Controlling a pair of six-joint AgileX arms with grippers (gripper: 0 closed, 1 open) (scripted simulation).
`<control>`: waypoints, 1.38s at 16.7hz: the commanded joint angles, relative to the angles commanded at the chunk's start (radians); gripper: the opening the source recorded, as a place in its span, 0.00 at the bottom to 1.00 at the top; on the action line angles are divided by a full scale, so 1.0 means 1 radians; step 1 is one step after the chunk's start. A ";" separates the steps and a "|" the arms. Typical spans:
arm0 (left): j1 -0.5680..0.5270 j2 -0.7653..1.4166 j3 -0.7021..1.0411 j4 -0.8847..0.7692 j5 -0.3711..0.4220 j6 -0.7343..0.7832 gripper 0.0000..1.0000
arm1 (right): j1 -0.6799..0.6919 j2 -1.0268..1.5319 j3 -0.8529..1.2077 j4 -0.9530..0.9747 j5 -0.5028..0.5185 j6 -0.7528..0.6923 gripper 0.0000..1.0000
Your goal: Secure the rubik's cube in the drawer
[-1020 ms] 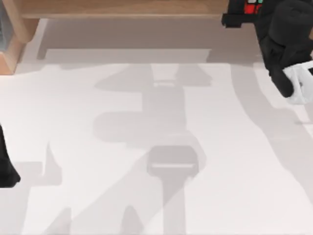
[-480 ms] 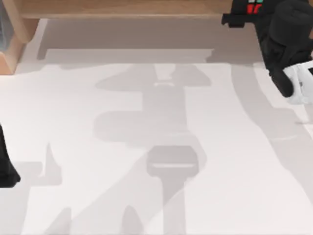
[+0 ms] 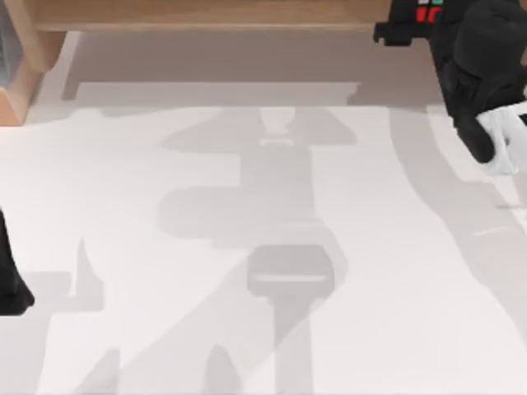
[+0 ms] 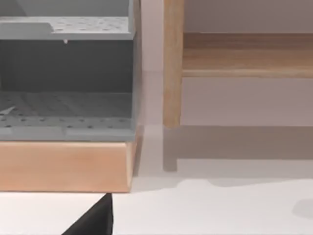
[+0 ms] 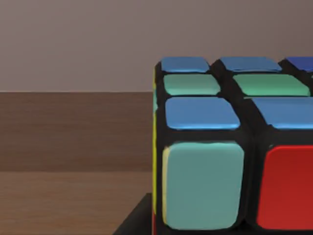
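The rubik's cube (image 3: 426, 11) shows red and green stickers at the top view's back right edge, between the black fingers of my right gripper (image 3: 416, 20), which is shut on it. In the right wrist view the rubik's cube (image 5: 230, 147) is very close, with blue, green and red squares, and one black fingertip (image 5: 139, 220) lies by its lower corner. The drawer unit (image 4: 66, 105), grey inside on a wooden base, stands at the table's back left corner (image 3: 8, 62). My left arm (image 3: 8, 280) is parked at the left edge.
A wooden shelf (image 3: 206, 15) runs along the back of the white table (image 3: 272, 288); its upright leg (image 4: 172, 63) stands beside the drawer unit. Brown wood (image 5: 73, 147) lies behind the cube in the right wrist view.
My right gripper has stayed in practically the same place with the cube in it. The left arm has not moved.
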 joint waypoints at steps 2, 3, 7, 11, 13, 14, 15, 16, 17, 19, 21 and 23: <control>0.000 0.000 0.000 0.000 0.000 0.000 1.00 | 0.004 -0.006 -0.004 -0.003 0.000 0.002 0.00; 0.000 0.000 0.000 0.000 0.000 0.000 1.00 | 0.006 -0.020 -0.016 -0.008 0.002 0.002 0.00; 0.000 0.000 0.000 0.000 0.000 0.000 1.00 | 0.014 -0.092 -0.060 -0.027 0.010 0.002 0.00; 0.000 0.000 0.000 0.000 0.000 0.000 1.00 | 0.018 -0.107 -0.073 -0.033 0.013 0.003 0.00; 0.000 0.000 0.000 0.000 0.000 0.000 1.00 | 0.012 -0.104 -0.069 -0.031 0.012 0.004 0.00; 0.000 0.000 0.000 0.000 0.000 0.000 1.00 | 0.012 -0.104 -0.065 -0.036 0.010 0.006 0.00; 0.000 0.000 0.000 0.000 0.000 0.000 1.00 | 0.010 -0.104 -0.056 -0.046 0.006 0.010 0.00; 0.000 0.000 0.000 0.000 0.000 0.000 1.00 | 0.007 -0.105 -0.039 -0.066 -0.001 0.017 0.00; 0.000 0.000 0.000 0.000 0.000 0.000 1.00 | 0.005 -0.106 -0.017 -0.092 -0.011 0.026 0.00; 0.000 0.000 0.000 0.000 0.000 0.000 1.00 | -0.001 -0.105 0.040 -0.165 -0.036 0.049 0.00; 0.000 0.000 0.000 0.000 0.000 0.000 1.00 | -0.005 -0.099 0.112 -0.264 -0.068 0.077 0.00; 0.000 0.000 0.000 0.000 0.000 0.000 1.00 | -0.005 -0.089 0.194 -0.388 -0.106 0.108 0.00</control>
